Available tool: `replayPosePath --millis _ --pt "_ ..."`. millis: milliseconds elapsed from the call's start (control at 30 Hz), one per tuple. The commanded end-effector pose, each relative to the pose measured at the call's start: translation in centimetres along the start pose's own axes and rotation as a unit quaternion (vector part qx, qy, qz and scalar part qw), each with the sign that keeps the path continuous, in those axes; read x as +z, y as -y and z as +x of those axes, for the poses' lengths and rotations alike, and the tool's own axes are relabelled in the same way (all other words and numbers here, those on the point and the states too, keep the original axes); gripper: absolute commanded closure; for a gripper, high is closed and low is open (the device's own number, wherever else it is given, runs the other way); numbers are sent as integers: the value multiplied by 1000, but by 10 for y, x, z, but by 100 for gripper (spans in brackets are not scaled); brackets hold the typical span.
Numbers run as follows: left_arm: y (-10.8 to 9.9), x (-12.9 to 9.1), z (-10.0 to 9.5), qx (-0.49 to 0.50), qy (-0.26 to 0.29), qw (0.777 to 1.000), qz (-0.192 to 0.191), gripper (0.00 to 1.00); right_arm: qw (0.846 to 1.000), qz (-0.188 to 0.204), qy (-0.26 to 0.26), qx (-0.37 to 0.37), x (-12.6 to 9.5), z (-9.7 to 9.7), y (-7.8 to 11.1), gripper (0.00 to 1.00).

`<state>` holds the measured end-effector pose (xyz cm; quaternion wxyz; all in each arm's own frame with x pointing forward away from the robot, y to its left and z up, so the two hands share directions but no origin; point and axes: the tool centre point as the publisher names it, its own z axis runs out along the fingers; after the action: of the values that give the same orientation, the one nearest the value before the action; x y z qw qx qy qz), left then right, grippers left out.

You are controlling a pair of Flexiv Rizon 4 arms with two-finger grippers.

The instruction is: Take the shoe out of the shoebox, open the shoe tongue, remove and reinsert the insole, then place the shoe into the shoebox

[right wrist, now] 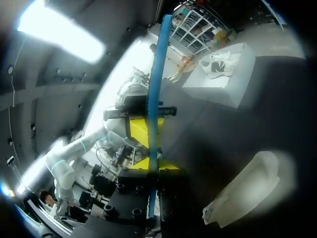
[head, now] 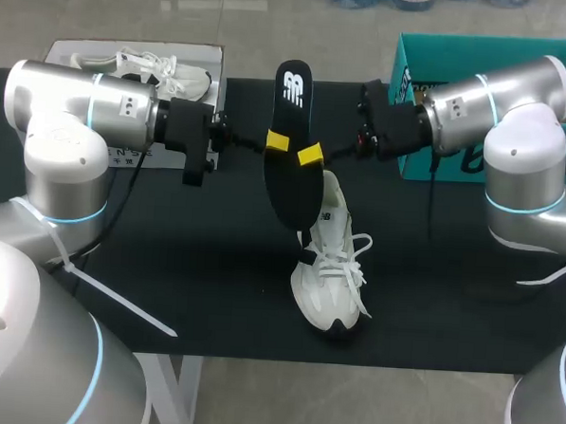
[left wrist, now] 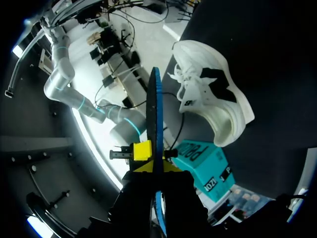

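Above the shoe point(head: 329, 271) lying on the table point(head: 185, 273), your left gripper point(head: 278, 141) and right gripper point(head: 310, 155) each clamp the insole point(head: 292, 189) edgewise, so uneven release could twist or drop it.

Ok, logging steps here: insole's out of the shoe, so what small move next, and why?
Probably open the left gripper and leave the insole in the right one: the left gripper and right gripper both pinch it in the air over the white shoe.

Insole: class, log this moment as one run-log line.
insole: out, held aloft | left gripper: shut on insole | right gripper: shut on insole | shoe: on table
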<state>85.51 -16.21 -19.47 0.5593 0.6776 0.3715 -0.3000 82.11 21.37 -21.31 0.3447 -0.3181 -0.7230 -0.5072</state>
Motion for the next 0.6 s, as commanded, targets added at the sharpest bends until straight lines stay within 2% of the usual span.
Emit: replayPosePath --millis 33,67,100,167,233,367,600 --pt "0 1 1 1 0 1000 -2 100 1000 -4 3 0 0 3 3 100" --pt "0 1 1 1 0 1000 -2 100 1000 -4 3 0 0 4 3 100" --pt "0 1 1 1 0 1000 -2 91 1000 -4 3 0 1 4 3 100" --pt "0 1 1 1 0 1000 -2 0 1000 -5 3 0 1 5 3 100" --pt "0 1 1 1 0 1000 -2 0 1000 -6 3 0 2 6 4 100" --pt "5 -5 1 -41 -21 998 35 0 1000 -6 7 -2 1 8 4 100" --pt "22 -35 5 -137 -86 984 73 0 1000 -7 23 -3 -7 4 4 100"
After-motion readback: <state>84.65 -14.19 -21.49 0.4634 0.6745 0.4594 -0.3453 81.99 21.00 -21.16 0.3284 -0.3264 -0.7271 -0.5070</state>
